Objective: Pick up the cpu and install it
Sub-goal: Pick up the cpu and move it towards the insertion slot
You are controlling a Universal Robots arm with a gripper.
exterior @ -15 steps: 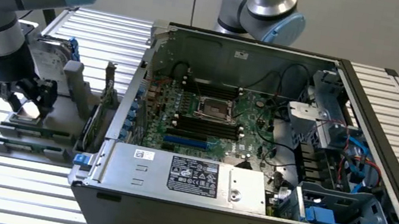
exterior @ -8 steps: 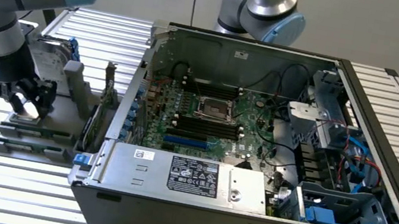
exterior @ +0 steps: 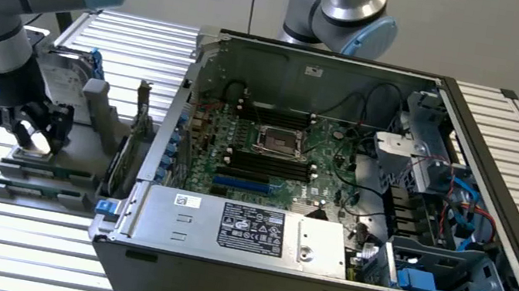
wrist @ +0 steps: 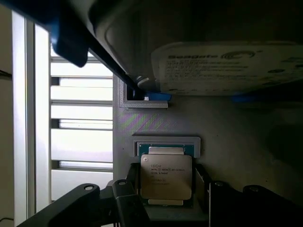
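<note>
Cpu [wrist: 165,177]: a small, flat, square chip with a dull silver metal top. The lid carries a few lines of fine dark print too small to read. A thin green border with a pale edge shows around it. It lies flat, face up, seated in a shallow pocket of a grey plastic holder [wrist: 156,125], not lifted.

The gripper [wrist: 166,189] hangs directly above the chip. Its jaws stand wide, and its dark fingers [wrist: 204,187] sit one on each side of the chip, right beside its edges. Whether they press on it cannot be told.

Beyond the chip on the same holder stands a hard drive [wrist: 227,66], much larger, with a pale label reading Seagate, held by blue frame [wrist: 156,97] pieces.

In the exterior view the arm [exterior: 10,4] reaches down at that view's left, its gripper low over the grey holder. The holder rests on a table of white slats [exterior: 16,232].

Just beside the holder, toward the exterior view's right, an open computer case [exterior: 508,154] lies on its side with its inside facing up. Inside it is a green motherboard [exterior: 238,150] with an open square socket [exterior: 279,142] near its middle. Black memory slots [exterior: 267,166] lie just beside the socket, and a silver power supply [exterior: 241,228] sits along the near edge of the case. The chip and the socket are well apart.

A second robot arm [exterior: 344,6] shows behind the case.
</note>
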